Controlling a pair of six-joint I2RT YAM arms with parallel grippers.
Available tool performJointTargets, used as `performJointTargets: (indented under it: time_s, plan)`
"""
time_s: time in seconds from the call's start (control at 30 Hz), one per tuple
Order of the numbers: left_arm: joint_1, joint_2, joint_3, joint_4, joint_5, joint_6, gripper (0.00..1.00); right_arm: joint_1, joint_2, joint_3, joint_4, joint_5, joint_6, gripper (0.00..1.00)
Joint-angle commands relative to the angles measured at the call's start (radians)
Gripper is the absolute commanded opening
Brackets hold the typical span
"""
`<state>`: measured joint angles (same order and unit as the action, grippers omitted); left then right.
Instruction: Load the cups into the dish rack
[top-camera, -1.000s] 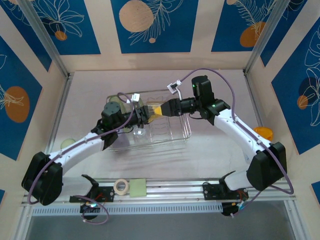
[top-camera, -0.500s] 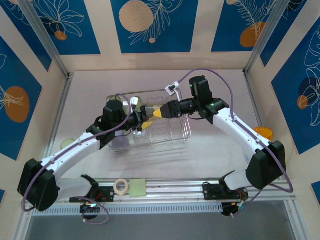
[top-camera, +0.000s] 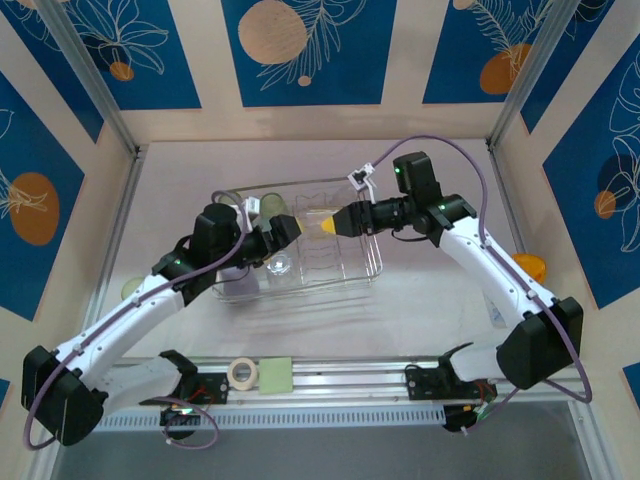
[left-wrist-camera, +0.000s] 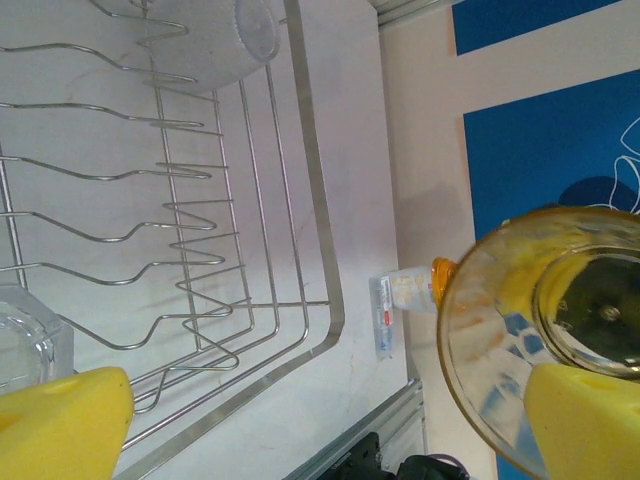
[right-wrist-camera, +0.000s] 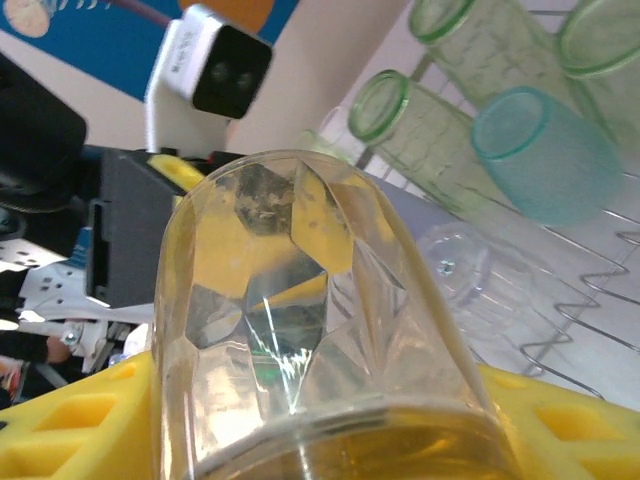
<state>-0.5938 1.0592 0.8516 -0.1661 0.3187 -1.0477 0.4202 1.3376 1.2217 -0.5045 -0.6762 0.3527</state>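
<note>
A clear cup (right-wrist-camera: 300, 300) is clamped in the right pincer (top-camera: 332, 224), above the dish rack (top-camera: 376, 266), just beside the empty, wide-parted left pincer (left-wrist-camera: 320, 425). Beyond the right pincer, green cups (right-wrist-camera: 440, 130) and a teal cup (right-wrist-camera: 545, 155) are already racked. The clamped one is judged not yet placed.

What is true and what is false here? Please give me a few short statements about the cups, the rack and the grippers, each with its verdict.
1. The right gripper holds a clear cup. True.
2. The left gripper is shut on a cup. False: its jaws stand wide open.
3. A teal cup lies in the dish rack. True.
4. The tape roll sits inside the dish rack. False: it lies at the near edge, by the left arm's base.
</note>
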Motion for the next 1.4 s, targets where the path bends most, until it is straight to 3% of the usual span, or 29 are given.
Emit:
performJointTargets:
  time_s: [0.0,0.1,0.3,0.53,0.6,0.7,0.9,1.1,1.37]
  plan:
    - [0.006,-0.033,-0.010,-0.032,-0.027,0.020,1.00,-0.023,-0.047,-0.012,-0.032,0.056,0.015,0.00]
    - [0.006,-0.080,0.033,-0.191,-0.126,0.082,1.00,-0.034,-0.059,0.054,-0.178,0.216,-0.043,0.00]
    - [0.007,-0.241,0.142,-0.588,-0.518,0.253,1.00,-0.023,0.028,0.236,-0.505,0.515,-0.198,0.00]
    - [0.006,-0.449,0.236,-0.967,-0.983,0.332,1.00,0.034,0.101,0.266,-0.567,0.754,-0.265,0.00]
    - [0.006,-0.498,0.240,-1.032,-1.067,0.338,1.00,0.054,0.140,0.282,-0.575,0.800,-0.281,0.00]
    - [0.007,-0.574,0.210,-1.057,-1.110,0.333,1.00,0.085,0.208,0.310,-0.577,0.861,-0.301,0.00]
    - [0.006,-0.701,0.103,-0.994,-1.090,0.322,1.00,0.150,0.396,0.421,-0.592,1.010,-0.356,0.00]
    - [0.006,-0.740,0.096,-0.976,-1.117,0.366,1.00,0.179,0.565,0.520,-0.606,1.144,-0.415,0.00]
    - [0.006,-0.751,0.091,-1.014,-1.133,0.374,1.00,0.180,0.679,0.590,-0.597,1.195,-0.455,0.00]
